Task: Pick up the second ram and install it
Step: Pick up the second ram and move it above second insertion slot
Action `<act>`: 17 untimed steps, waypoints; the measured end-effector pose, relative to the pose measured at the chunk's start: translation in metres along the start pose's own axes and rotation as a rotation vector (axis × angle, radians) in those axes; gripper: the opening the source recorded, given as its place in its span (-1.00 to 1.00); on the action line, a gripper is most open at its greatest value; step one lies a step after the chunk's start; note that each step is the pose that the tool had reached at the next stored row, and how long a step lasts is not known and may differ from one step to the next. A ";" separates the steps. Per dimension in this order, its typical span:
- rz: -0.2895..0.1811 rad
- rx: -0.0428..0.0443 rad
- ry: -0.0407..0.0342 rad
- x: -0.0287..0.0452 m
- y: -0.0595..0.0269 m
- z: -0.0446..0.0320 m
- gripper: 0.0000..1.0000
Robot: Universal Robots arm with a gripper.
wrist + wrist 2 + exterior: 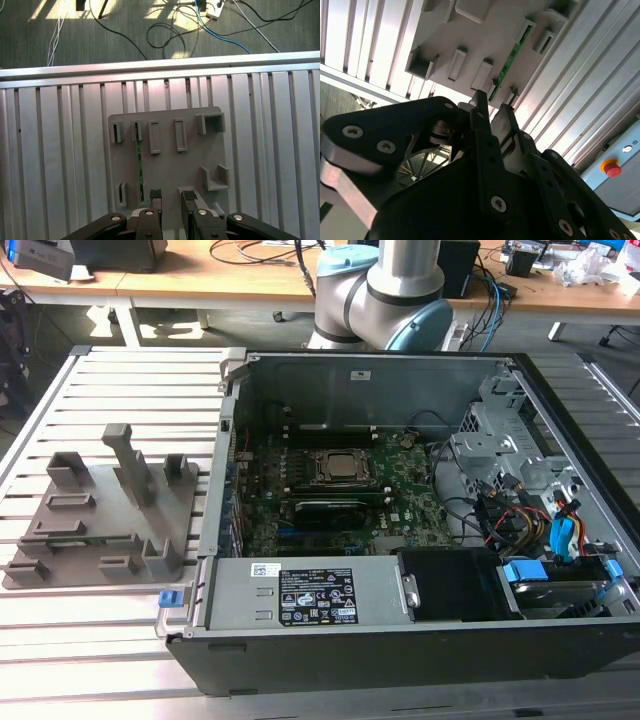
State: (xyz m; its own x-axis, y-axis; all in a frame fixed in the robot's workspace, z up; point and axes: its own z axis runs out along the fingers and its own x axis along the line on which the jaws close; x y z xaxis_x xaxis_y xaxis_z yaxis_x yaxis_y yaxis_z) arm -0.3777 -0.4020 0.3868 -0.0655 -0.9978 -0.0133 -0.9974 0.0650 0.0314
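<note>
Claw (pixel 171 196) hangs over the grey holder tray (pixel 165 172) in the first wrist view. Its two fingertips (pixel 156 194) are parted by a narrow gap with nothing between them, so I read it as slightly open and empty. I see the second ram (pixel 139 162) standing on its long edge in a slot of that tray, just beside the claw's line rather than under the gap. Its long axis runs parallel to the slats of the surface (pixel 60 165), and the claw's gap runs the same way, so the pads would close across the flat faces. In the second wrist view the green stick shows beyond the fingertips, seated between small grey posts, one end pointing toward the claw. In the exterior view the tray sits on the surface at the exterior view's left, well apart from the motherboard (pixel 400 505) inside the open computer case (pixel 350 380). My judgement is that the stick is light, thin and stiff but brittle, with chips and edge contacts best left untouched. I would pinch it near mid-length at the upper edge, squarely and gently.
</note>
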 end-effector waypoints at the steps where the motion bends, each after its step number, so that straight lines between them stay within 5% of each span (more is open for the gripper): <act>1: 0.000 0.0000 0.0000 0.0000 0.0000 0.0000 -0.40; 9: -0.004 -0.0001 0.0026 0.0000 -0.0016 0.0025 -0.40; 13: -0.074 -0.0008 0.0046 0.0001 -0.0016 0.0034 -0.40; 17: -0.077 -0.0007 0.0046 0.0000 -0.0016 0.0047 -0.40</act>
State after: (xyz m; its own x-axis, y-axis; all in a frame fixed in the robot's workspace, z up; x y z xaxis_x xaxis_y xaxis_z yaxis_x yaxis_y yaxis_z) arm -0.3762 -0.4021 0.3820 0.0117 -0.9999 -0.0111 -0.9994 -0.0120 0.0312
